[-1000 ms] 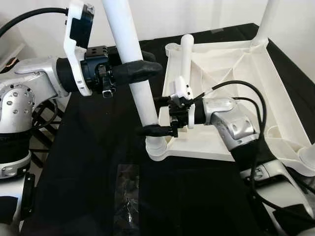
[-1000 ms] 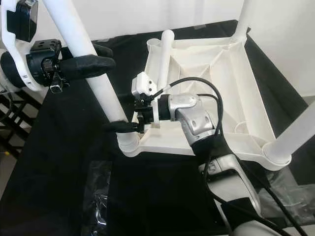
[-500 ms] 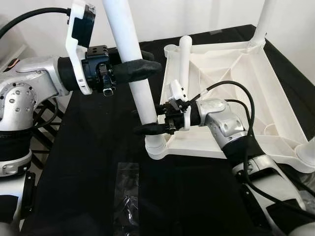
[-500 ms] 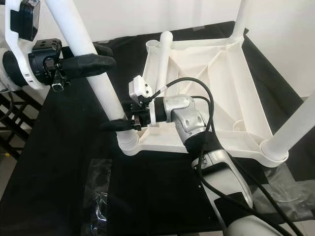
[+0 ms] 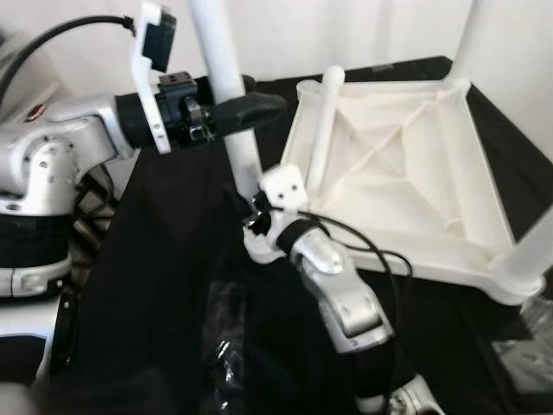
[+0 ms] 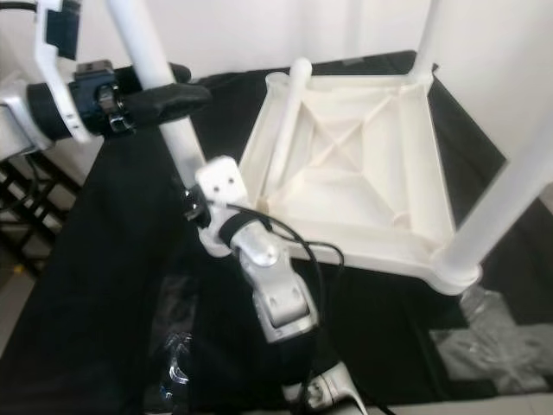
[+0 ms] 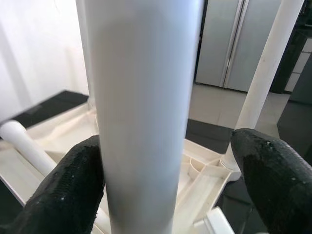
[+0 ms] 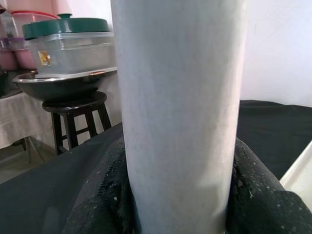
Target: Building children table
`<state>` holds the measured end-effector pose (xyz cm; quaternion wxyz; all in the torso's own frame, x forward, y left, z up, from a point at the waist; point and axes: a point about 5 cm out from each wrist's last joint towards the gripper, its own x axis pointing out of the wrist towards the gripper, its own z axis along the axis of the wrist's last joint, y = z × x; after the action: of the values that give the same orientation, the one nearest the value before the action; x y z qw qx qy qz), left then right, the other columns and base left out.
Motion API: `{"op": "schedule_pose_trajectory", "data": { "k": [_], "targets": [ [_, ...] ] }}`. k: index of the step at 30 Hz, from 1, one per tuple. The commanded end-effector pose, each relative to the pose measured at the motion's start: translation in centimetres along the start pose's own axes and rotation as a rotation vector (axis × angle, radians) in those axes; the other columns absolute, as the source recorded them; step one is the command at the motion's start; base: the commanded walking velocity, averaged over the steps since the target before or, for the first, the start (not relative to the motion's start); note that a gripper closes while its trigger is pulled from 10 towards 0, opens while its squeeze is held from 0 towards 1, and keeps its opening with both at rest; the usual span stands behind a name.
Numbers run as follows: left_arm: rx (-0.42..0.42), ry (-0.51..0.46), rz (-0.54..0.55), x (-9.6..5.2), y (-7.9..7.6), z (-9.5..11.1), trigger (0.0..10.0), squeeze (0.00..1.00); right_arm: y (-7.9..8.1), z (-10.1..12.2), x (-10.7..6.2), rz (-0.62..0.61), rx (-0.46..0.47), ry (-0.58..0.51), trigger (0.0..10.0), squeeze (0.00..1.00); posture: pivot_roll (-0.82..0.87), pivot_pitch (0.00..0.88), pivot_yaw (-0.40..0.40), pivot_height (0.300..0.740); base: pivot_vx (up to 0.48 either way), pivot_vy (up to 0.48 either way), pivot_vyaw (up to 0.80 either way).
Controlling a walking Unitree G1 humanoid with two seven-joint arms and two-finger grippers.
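Note:
The white table top (image 5: 406,181) lies upside down on black cloth. A white leg (image 5: 219,52) stands upright in its near left corner socket (image 5: 259,246). My left gripper (image 5: 251,102) is open around the upper part of that leg (image 7: 141,117); one finger (image 7: 73,185) touches it, the other (image 7: 273,180) stands apart. My right gripper (image 5: 249,212) is shut on the leg's base (image 8: 180,112), just above the socket. A loose leg (image 5: 324,130) leans inside the table top. Two more legs (image 5: 467,43) (image 5: 536,246) stand in the right corners.
A clear plastic bag (image 5: 225,363) lies on the black cloth (image 5: 155,285) near the front. A black stool with a metal bowl and a lidded container (image 8: 68,53) stands to the side. A dark frame (image 6: 17,199) is at the far left.
My right arm has swung round to the near side, its forearm now reaching up from the front, with the gripper still at the leg's base. The camera view has shifted.

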<state>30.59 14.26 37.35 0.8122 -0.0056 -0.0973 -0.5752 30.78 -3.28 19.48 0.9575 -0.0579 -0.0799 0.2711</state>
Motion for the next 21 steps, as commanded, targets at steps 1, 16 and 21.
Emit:
{"op": "schedule_pose_trajectory", "data": {
  "k": [1, 16, 21],
  "targets": [
    [0.02, 0.005, -0.008, -0.1, -0.1, 0.2, 10.0, 0.0, 0.8, -3.1, -0.1, 0.008, 0.032, 0.131, 0.0, 0.0, 0.02, 0.124, 0.123, 0.74, 0.0, 0.0, 0.0],
    [-0.003, 0.008, -0.029, 0.0, 0.0, -0.1, 0.0, 0.0, 2.3, -1.0, 0.1, 0.142, 0.004, 0.081, 3.3, 0.0, 0.01, 0.105, 0.131, 0.74, 0.0, 0.0, 0.0],
    [0.004, 0.015, -0.033, 0.1, 0.1, -0.2, 0.0, 0.0, -0.3, 3.1, 0.5, 0.579, -0.033, -0.086, 10.0, 1.0, 0.02, 0.089, 0.134, 0.74, 0.0, 0.0, 0.0]
  ]
}}
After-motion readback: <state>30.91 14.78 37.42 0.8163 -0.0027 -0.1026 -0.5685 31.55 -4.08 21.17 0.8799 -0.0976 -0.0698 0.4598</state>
